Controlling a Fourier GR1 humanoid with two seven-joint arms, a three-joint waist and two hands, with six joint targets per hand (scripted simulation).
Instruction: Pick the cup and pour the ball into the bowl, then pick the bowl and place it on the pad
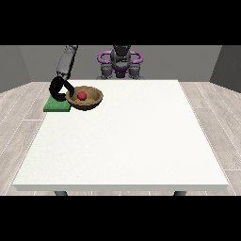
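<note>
A brown bowl [86,100] holds a red ball [82,96] and is at the table's far left, just right of a green pad [56,105]. The hand at the view's left [58,89] is black and curls round the bowl's left rim, over the pad. Whether the bowl rests on the table or hangs slightly above it, I cannot tell. No cup shows in the view. The other hand does not show.
The white table [127,141] spreads wide in front of the bowl. The robot's torso [120,63] stands behind the far edge. The green pad lies at the table's left edge.
</note>
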